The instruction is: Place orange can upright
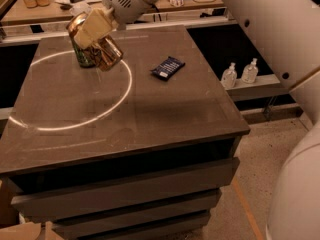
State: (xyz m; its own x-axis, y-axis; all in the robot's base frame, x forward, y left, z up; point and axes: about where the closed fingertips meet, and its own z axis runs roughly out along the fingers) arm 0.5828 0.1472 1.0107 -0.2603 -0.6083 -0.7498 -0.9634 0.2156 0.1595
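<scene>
The orange can [108, 55] is shiny copper-coloured and tilted, its top [77, 22] pointing up and left. My gripper [96, 32] is shut on it, pale fingers [93, 26] across its body, holding it above the far left of the dark table [150, 119]. A dark green can [83, 59] stands upright on the table just behind and below the held can, partly hidden by it.
A blue snack packet [168, 67] lies on the table right of the cans. A bright light ring [125, 96] marks the tabletop. Two small bottles [229, 75] stand on a low shelf at the right. My white arm fills the right side.
</scene>
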